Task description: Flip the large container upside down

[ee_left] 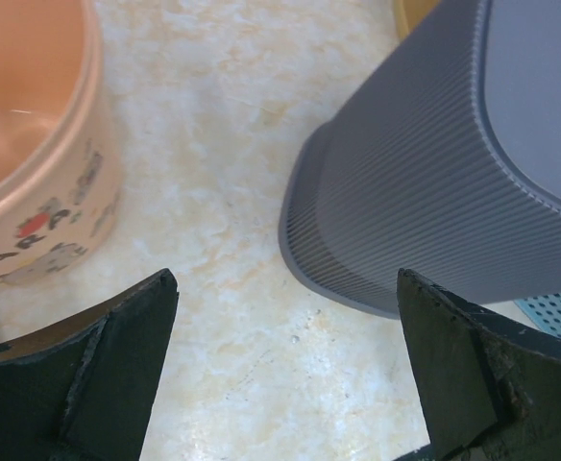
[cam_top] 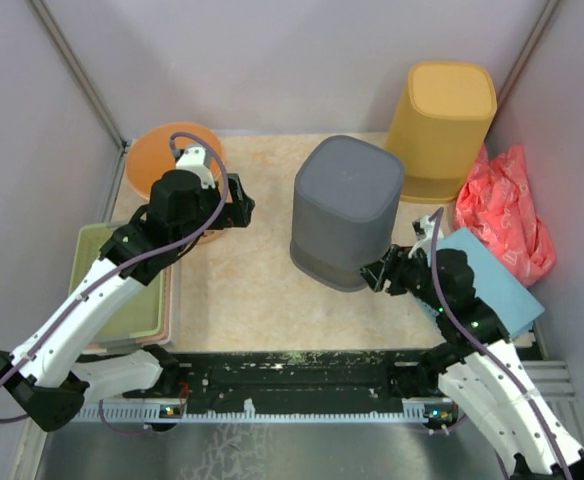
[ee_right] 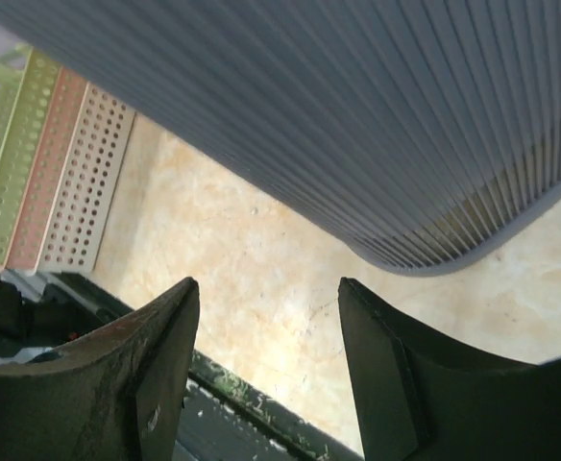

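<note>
This looks like a lab robot test cell. Plain pale wall panels (cam_top: 272, 60) and metal frame posts (cam_top: 77, 70) enclose a marble-patterned tabletop (cam_top: 242, 290). The left arm (cam_top: 92, 300) and right arm (cam_top: 492, 385) stand at a black base rail (cam_top: 292, 375). The household props include a grey ribbed container (cam_top: 347, 205), a yellow bin (cam_top: 442, 110), an orange bowl (cam_top: 152, 165) and perforated trays (cam_top: 92, 245).

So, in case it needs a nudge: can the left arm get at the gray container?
Probably yes: the left gripper is open and faces the gray container, with only bare tabletop between them.
</note>
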### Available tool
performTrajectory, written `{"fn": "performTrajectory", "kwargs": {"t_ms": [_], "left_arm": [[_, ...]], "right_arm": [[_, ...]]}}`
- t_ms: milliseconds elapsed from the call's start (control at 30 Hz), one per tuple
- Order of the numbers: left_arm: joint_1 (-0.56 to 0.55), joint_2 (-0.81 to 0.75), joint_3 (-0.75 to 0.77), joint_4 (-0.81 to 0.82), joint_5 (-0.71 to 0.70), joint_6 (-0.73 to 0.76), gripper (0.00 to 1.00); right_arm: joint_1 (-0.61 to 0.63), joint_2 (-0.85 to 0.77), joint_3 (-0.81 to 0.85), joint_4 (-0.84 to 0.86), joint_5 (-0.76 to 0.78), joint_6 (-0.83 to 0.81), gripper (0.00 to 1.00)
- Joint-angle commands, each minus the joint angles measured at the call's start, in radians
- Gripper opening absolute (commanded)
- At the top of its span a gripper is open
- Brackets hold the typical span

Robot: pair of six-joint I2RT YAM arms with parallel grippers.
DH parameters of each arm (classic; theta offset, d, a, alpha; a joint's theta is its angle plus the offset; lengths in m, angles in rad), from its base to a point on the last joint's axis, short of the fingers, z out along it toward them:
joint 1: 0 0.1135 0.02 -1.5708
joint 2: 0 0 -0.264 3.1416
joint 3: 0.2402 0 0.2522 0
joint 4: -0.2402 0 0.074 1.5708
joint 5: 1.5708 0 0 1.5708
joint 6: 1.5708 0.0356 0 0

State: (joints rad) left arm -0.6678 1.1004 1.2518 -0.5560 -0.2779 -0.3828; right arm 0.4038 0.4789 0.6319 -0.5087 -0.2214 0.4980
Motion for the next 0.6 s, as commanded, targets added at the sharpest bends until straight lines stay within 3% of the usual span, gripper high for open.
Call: {"fn": "performTrajectory", "kwargs": {"t_ms": [0,233,367,433,567], "left_arm": [[-0.005,-0.018,0.04,-0.07,-0.125,-0.015,1.0],[-0.005,0.011,0.104,-0.147,-0.197,-0.079,1.0],[-0.001,0.051,0.156,-0.194,-0.22,-0.06,1.0],[0.001,0.079,0.196,-0.229,-0.222,-0.037,0.99],[0.026,0.131,0.276,-0.321,-0.251,-0.025,0.99]], "right_arm": [[0.008,0.102,-0.088,0.455,-0.039,0.139,0.6],[0.02,0.558,0.075,0.762,0.316,0.2,0.61],[0.02,0.799,0.322,0.663,0.325,0.189,0.62],[0.02,0.829,0.375,0.605,0.29,0.191,0.62],[0.021,0.72,0.228,0.691,0.25,0.209,0.62]]}}
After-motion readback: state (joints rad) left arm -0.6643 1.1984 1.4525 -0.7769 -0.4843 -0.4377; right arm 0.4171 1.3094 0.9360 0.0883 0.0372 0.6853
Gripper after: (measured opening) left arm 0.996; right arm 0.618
